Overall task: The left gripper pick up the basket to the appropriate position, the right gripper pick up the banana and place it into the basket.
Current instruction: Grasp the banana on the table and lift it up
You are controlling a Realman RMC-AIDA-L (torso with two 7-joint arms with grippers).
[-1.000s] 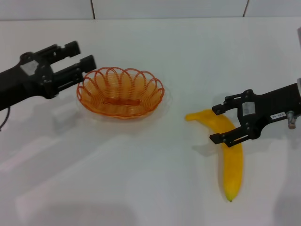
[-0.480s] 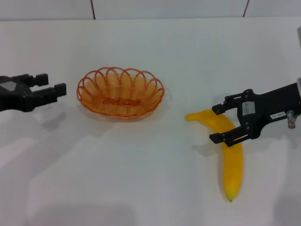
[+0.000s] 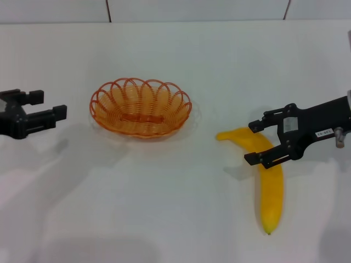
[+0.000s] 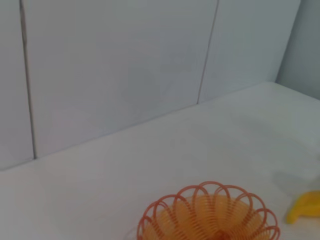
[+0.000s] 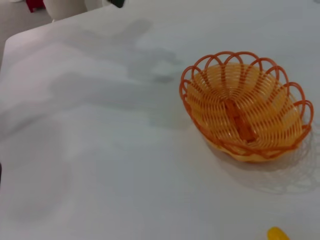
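The orange wire basket rests on the white table, left of centre; it also shows in the left wrist view and the right wrist view. My left gripper is open and empty, off to the basket's left with a clear gap between them. The yellow banana lies on the table at the right; its tips show in the left wrist view and the right wrist view. My right gripper is open, its fingers hovering above the banana's upper end.
The white table runs back to a white tiled wall. Bare table surface lies between the basket and the banana and along the front.
My left gripper has drawn back to the left, away from the basket's rim, and now stands apart from it. The right gripper, banana and basket have hardly moved.
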